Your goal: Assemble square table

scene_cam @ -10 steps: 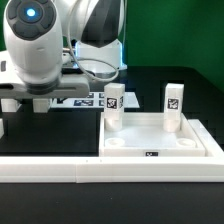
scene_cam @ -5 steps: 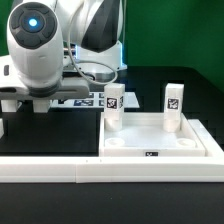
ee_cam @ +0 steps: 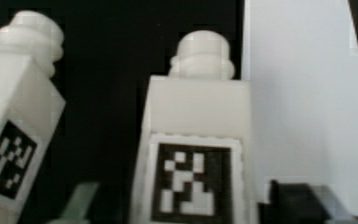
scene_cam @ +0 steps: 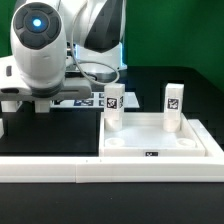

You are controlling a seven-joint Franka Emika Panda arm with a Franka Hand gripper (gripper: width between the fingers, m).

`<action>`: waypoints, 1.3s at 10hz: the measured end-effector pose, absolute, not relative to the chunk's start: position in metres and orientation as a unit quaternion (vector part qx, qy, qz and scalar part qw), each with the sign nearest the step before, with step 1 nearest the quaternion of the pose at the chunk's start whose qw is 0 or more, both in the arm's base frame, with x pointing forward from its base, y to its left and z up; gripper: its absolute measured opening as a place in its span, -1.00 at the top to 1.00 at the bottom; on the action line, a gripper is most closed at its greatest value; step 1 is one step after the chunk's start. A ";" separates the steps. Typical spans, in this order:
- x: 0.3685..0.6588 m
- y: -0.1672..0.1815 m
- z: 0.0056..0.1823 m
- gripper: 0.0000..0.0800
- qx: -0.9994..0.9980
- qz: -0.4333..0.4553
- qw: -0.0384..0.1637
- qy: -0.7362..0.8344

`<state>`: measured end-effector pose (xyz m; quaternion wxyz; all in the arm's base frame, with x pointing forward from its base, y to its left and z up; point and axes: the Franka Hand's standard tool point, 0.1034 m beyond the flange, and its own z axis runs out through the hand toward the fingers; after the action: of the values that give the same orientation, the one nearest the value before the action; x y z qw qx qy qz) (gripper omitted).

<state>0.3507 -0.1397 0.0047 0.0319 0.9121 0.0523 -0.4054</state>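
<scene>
The square table top (scene_cam: 160,142), a white slab with a raised rim, lies at the exterior view's right. Two short white tagged legs (scene_cam: 113,106) (scene_cam: 172,108) stand upright in its far corners. The wrist view shows two more white legs, one (ee_cam: 194,130) straight ahead and another (ee_cam: 25,110) beside it, on the black table. My gripper (ee_cam: 190,205) is open, with one dark fingertip on each side of the nearer leg and a gap showing at both sides. In the exterior view the arm's hand (scene_cam: 38,96) hides the fingers.
The marker board (scene_cam: 85,100) lies behind the arm and shows as a white surface in the wrist view (ee_cam: 309,80). A long white rail (scene_cam: 110,172) runs along the front. The black table (scene_cam: 50,135) extends left of the slab.
The arm has shifted slightly toward the exterior view's right. The slab and its two standing legs have not moved.
</scene>
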 end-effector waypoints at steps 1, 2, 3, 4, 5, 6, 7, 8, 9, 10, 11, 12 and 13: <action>0.351 -0.140 0.005 0.16 0.912 -0.406 0.032 0.052; 0.351 -0.140 0.005 0.28 0.912 -0.406 0.032 0.052; 0.351 -0.140 0.005 0.28 0.912 -0.406 0.032 0.052; 0.351 -0.140 0.005 0.28 0.912 -0.406 0.032 0.052; 0.351 -0.140 0.005 0.28 0.912 -0.406 0.032 0.052; 0.353 -0.137 0.007 0.28 0.911 -0.406 0.025 0.061; 0.369 -0.127 0.015 0.28 0.913 -0.399 0.004 0.081; 0.384 -0.119 0.023 0.28 0.917 -0.389 -0.009 0.085; 0.397 -0.115 0.029 0.28 0.921 -0.380 -0.016 0.085; 0.408 -0.111 0.037 0.28 0.921 -0.380 -0.021 0.082; 0.423 -0.108 0.046 0.28 0.924 -0.374 -0.022 0.082; 0.438 -0.107 0.054 0.28 0.930 -0.358 -0.020 0.085; 0.443 -0.107 0.060 0.28 0.930 -0.356 -0.019 0.085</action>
<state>0.4427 -0.1071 0.0599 -0.0193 0.9304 0.0854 -0.3561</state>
